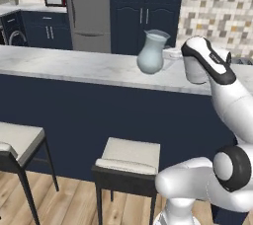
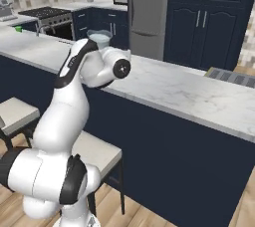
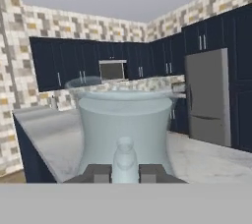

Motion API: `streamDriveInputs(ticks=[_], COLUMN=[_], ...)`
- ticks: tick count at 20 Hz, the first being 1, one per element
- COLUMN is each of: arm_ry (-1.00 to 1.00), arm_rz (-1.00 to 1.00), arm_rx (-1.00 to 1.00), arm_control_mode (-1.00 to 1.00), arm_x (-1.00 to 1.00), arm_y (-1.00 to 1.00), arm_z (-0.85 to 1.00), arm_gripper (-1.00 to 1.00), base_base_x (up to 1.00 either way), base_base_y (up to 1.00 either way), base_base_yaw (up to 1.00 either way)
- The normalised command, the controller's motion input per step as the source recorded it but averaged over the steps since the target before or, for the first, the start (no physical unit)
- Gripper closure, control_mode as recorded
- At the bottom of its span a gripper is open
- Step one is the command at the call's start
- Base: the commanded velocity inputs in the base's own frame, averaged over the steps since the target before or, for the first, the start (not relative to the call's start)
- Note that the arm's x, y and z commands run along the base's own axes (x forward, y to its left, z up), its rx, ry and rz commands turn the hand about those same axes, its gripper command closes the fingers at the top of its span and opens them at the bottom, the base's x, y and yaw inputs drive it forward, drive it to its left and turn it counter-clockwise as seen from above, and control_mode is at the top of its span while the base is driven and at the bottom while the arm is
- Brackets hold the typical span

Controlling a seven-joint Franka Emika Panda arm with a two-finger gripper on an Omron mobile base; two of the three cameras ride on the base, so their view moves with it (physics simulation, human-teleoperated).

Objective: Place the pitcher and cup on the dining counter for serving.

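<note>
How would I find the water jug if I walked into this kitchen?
Look along the long grey marble dining counter with the dark blue side and stools. The pitcher is held tilted above the top, beside the robot's white arm. It is see-through pale blue, with a round belly.

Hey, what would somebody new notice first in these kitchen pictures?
Probably the pale blue glass pitcher held tilted over the marble dining counter. The gripper is closed on its thin handle. Cushioned stools sit below the counter's navy side.
</note>
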Motion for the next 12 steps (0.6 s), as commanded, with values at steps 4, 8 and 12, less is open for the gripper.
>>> streamDriveInputs(ticks=[4,8,12], arm_ry=[-0.01,0.00,0.00], arm_rz=[-0.07,-0.06,-0.04], arm_rx=[-0.02,-0.11,-0.13], arm_control_mode=[-1.00,-1.00,-1.00], arm_x=[0.46,0.39,0.37], arm_y=[0.00,0.00,0.00], arm_z=[0.00,0.00,-0.03], arm_gripper=[1.00,1.00,1.00], base_base_x=[0.00,0.00,0.00], base_base_y=[0.00,0.00,0.00], base_base_yaw=[0.00,0.00,0.00])
